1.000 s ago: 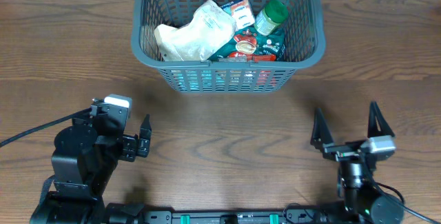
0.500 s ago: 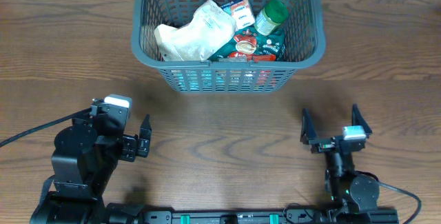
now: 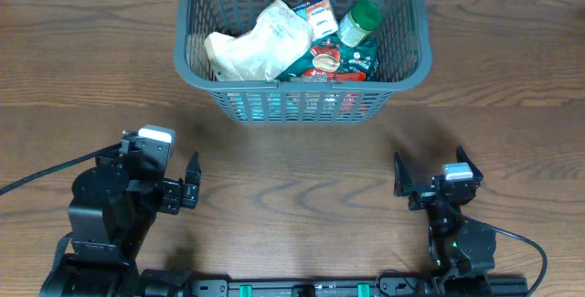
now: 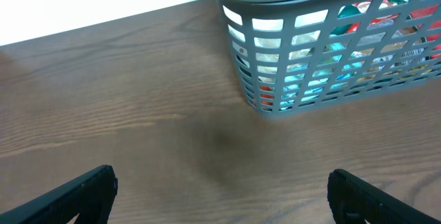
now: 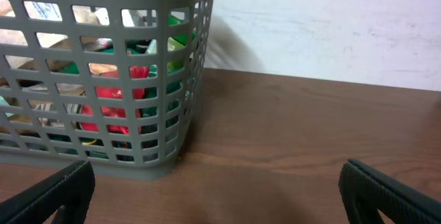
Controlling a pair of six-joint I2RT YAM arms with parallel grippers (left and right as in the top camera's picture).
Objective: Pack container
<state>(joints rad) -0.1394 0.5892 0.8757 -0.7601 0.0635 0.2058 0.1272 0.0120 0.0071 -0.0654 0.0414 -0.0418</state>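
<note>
The container, a large dark grey basket with lattice walls, stands at the far middle of the table. It holds a crumpled white bag, a green-capped bottle and red and teal packets. The basket also shows in the left wrist view and the right wrist view. My left gripper is open and empty near the front left. My right gripper is open and empty near the front right, well short of the basket.
The brown wooden table lies between the arms and the basket. A white wall rises behind the table's far edge. The left arm's black base sits at the front left.
The right arm has drawn back and lowered toward its base at the front right, jaws still open. The left arm and the basket have not moved.
</note>
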